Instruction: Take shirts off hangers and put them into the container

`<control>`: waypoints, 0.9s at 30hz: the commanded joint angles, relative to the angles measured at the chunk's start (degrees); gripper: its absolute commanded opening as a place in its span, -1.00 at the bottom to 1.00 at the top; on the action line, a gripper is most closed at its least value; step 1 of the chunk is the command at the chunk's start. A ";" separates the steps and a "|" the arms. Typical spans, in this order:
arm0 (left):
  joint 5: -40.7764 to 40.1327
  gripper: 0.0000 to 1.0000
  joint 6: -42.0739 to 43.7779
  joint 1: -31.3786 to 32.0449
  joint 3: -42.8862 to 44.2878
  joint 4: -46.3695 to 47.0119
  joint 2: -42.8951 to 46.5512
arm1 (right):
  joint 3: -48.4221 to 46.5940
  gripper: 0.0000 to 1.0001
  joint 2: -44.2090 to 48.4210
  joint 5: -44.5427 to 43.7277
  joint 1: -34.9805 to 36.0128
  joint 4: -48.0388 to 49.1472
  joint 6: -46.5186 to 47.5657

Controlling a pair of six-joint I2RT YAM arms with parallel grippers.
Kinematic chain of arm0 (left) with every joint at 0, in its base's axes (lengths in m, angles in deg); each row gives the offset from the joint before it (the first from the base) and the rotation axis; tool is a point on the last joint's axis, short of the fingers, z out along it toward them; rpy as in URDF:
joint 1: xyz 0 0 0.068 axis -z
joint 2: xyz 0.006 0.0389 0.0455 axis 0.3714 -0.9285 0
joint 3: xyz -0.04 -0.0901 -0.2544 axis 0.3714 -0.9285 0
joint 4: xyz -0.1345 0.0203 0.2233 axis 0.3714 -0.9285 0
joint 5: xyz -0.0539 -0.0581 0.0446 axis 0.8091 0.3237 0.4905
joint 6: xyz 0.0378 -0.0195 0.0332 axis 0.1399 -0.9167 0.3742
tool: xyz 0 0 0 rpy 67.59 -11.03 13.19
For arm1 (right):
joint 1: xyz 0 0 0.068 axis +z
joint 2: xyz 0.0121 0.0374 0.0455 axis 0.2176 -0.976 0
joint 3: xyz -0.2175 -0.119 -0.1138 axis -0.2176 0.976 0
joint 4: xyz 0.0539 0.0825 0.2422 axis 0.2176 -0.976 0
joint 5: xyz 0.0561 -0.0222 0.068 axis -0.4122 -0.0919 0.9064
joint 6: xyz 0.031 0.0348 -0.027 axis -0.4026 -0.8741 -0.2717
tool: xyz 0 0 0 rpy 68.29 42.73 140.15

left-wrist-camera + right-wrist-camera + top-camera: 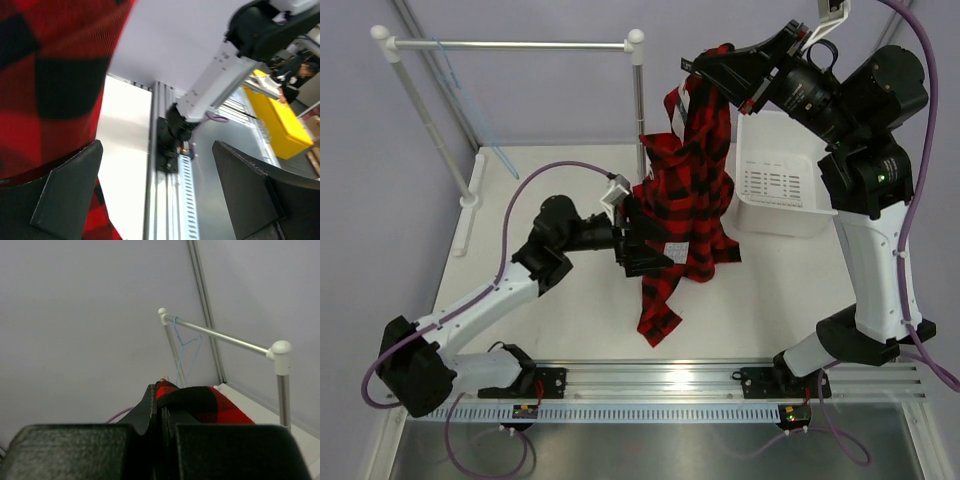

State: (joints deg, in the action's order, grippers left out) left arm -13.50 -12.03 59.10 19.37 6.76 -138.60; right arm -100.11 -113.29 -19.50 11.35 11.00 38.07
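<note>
The red-and-black checked shirt [692,190] hangs from my right gripper [702,72], which is raised high left of the container and shut on the shirt's top fold [210,407]. The shirt's lower end hangs above the table. My left gripper [642,240] is wide open at the shirt's left side. In the left wrist view the cloth [50,75] lies against the left finger [65,195], and nothing sits between the fingers. The thin light-blue hanger [185,347] hangs bare on the rack rail and shows faintly in the top view [480,120]. The white container [780,180] stands at the back right.
The white-and-silver clothes rack [510,45] spans the back left, and its right post [637,90] stands just behind the shirt. The aluminium base rail [670,380] runs along the near edge. The right arm's base [172,135] shows in the left wrist view.
</note>
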 commanded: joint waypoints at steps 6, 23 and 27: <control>-30.60 0.97 17.80 7.87 6.17 -6.14 -2.87 | -9.71 -1.00 -1.08 -1.98 3.41 -3.47 -1.14; -74.98 0.97 36.70 24.75 -3.35 -7.47 9.99 | -4.99 -1.00 1.02 -0.14 3.68 -1.66 -4.12; -72.00 0.97 37.59 25.98 -2.28 -5.46 6.46 | -7.08 -1.00 0.76 0.48 3.94 -2.35 -4.74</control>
State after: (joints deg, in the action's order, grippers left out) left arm -84.54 22.40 84.04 14.52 -3.17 -131.60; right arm -104.66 -113.47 -20.44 14.41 5.32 35.38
